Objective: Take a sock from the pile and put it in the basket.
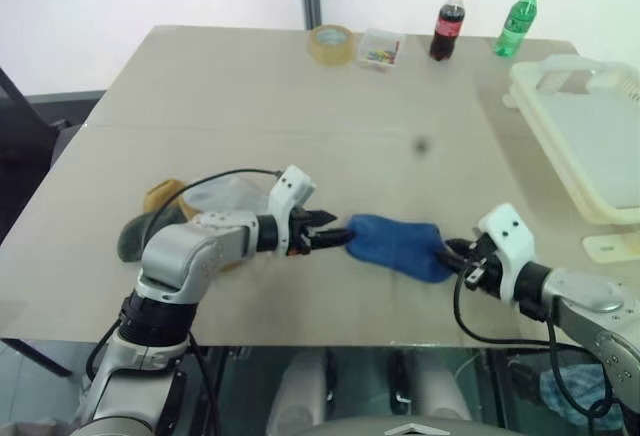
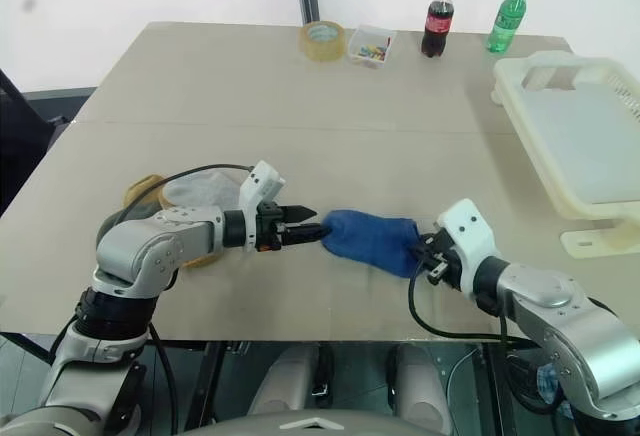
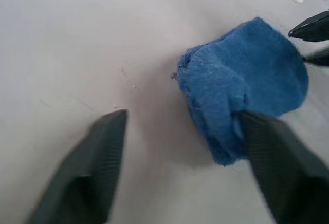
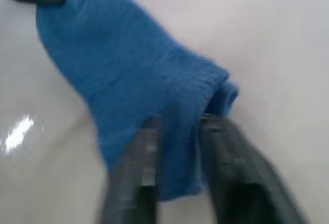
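Note:
A blue sock (image 1: pixel 398 244) is folded and partly raised off the table between my two grippers. My left gripper (image 1: pixel 328 235) is at its left end, open; in the left wrist view one finger (image 3: pixel 277 162) touches the sock's edge (image 3: pixel 241 80). At the sock's right end is my right gripper (image 1: pixel 452 253), open a little, with a fold of the sock (image 4: pixel 128 64) between its fingers (image 4: pixel 231 172). The pile (image 1: pixel 190 206) of mustard, light grey and dark green socks sits behind my left arm. The cream basket (image 1: pixel 590 136) stands at the table's right edge.
Along the far edge stand a tape roll (image 1: pixel 331 44), a small clear box (image 1: pixel 380 48), a cola bottle (image 1: pixel 448 24) and a green bottle (image 1: pixel 517 20). A small cream piece (image 1: pixel 610 246) lies in front of the basket. The table's front edge runs just under both arms.

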You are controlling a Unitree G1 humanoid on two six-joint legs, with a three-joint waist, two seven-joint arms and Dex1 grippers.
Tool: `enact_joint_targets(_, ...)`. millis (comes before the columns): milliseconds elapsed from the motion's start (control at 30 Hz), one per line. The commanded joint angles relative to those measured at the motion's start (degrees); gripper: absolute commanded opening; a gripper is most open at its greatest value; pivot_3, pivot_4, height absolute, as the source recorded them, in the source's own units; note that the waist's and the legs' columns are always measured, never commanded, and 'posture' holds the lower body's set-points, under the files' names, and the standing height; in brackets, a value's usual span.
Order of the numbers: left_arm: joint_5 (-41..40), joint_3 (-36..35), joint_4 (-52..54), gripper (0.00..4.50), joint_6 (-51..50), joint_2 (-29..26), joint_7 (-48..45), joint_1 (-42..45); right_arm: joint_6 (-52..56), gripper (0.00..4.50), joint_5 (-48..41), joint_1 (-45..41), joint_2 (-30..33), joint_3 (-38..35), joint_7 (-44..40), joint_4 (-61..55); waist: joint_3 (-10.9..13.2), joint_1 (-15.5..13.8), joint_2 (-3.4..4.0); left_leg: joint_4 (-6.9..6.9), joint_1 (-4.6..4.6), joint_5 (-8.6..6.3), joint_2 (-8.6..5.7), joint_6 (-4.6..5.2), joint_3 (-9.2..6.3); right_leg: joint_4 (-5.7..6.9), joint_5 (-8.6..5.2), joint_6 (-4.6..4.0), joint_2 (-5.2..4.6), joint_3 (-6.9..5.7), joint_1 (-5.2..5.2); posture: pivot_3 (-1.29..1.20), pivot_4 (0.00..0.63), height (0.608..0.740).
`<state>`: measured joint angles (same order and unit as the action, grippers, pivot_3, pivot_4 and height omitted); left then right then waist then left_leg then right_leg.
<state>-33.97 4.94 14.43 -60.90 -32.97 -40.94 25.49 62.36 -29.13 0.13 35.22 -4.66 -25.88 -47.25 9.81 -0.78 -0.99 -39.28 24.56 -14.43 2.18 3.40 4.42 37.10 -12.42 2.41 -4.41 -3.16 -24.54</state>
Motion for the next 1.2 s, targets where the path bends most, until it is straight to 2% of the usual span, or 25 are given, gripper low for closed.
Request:
enact_joint_targets(33,-1.05,-2.44,1.48,3.94,1.27,-1.9,-1.73,-0.93,-5.33,2.84,1.89,1.58,2.16,-1.55,-0.93,-1.57,0.0,0.0,0.0,0.0,0.0,0.0,0.01,0.0,0.0,0.0,0.0,0.0,0.01,0.0,0.0,0.0,0.15,0.74)
enact_joint_targets(133,-1.56,-3.79,1.53,3.94,1.79,-3.9,-3.52,-1.94,-9.78,2.84,1.49,3.55,4.14,-4.17,-3.94,-1.81,0.0,0.06,0.0,0.0,0.01,0.0,0.02,0.0,0.01,-0.01,-0.01,0.01,0.02,0.01,-0.03,0.0,0.15,0.74)
enact_joint_targets(267,-2.84,-3.45,1.75,3.94,0.75,-5.62,-6.49,-2.53,-14.02,1.45,-1.39,3.5,4.97,-5.26,-8.62,-1.14,0.0,0.01,-0.01,0.0,0.02,0.0,0.03,0.0,0.0,-0.01,-0.01,0.01,0.02,0.0,-0.03,0.0,0.15,0.74)
enact_joint_targets(300,-3.02,-2.98,1.8,3.94,0.63,-5.58,-6.78,-2.5,-15.1,1.38,-1.61,2.91,4.94,-4.53,-9.36,-0.77,-0.01,0.01,-0.01,0.0,0.01,0.0,0.03,0.0,0.0,-0.01,-0.01,0.02,0.02,0.0,-0.03,0.0,0.15,0.74)
enact_joint_targets(333,-3.12,-2.49,1.5,3.94,0.34,-4.93,-6.51,-2.17,-16.51,0.59,-1.22,1.8,5.11,-2.64,-10.43,0.02,-0.01,0.0,-0.01,0.0,0.01,0.0,0.03,0.0,0.0,-0.01,-0.01,0.01,0.02,0.0,-0.03,0.0,0.15,0.74)
enact_joint_targets(400,-3.37,-1.38,0.91,3.94,-0.16,-3.65,-6.3,-1.49,-19.33,0.04,1.01,-0.7,4.92,2.45,-11.93,3.0,-0.01,0.02,-0.02,-0.01,0.01,0.0,0.03,0.0,0.0,-0.01,-0.01,0.01,0.02,0.0,-0.03,0.0,0.15,0.74)
enact_joint_targets(533,-1.81,2.51,-0.96,3.94,-0.11,-1.73,-6.38,-0.18,-27.99,0.04,9.98,-6.88,3.69,15.11,-15.2,16.3,-0.04,0.07,-0.06,-0.02,-0.03,0.0,-0.01,0.0,0.01,-0.01,-0.01,0.01,0.07,0.01,0.01,0.0,0.15,0.74)
enact_joint_targets(667,-1.57,5.43,-1.86,3.94,1.11,-0.25,-8.06,0.93,-34.16,0.04,15.44,-9.05,4.02,20.26,-18.05,25.78,-0.04,-0.16,-0.05,-0.04,0.06,0.03,-0.04,-0.03,-0.02,-0.03,0.0,0.0,0.08,-0.02,-0.02,0.0,0.15,0.74)
enact_joint_targets(867,-5.02,4.99,0.04,3.94,1.18,2.6,-10.54,3.15,-36.73,0.04,15.99,-8.51,4.69,18.98,-20.12,26.26,-0.07,-0.09,-0.08,-0.06,0.03,0.13,0.01,-0.2,-0.02,-0.07,0.01,0.01,0.08,-0.01,0.03,0.0,0.15,0.74)
enact_joint_targets(1200,-4.95,9.82,-2.98,3.94,3.56,7.29,-15.23,7.65,-33.49,0.04,12.93,-5.55,4.35,13.35,-18.63,20.66,-0.07,-0.22,-0.07,-0.11,0.05,0.14,-0.03,-0.2,-0.04,-0.04,0.02,0.02,0.07,-0.03,0.04,0.0,0.15,0.74)
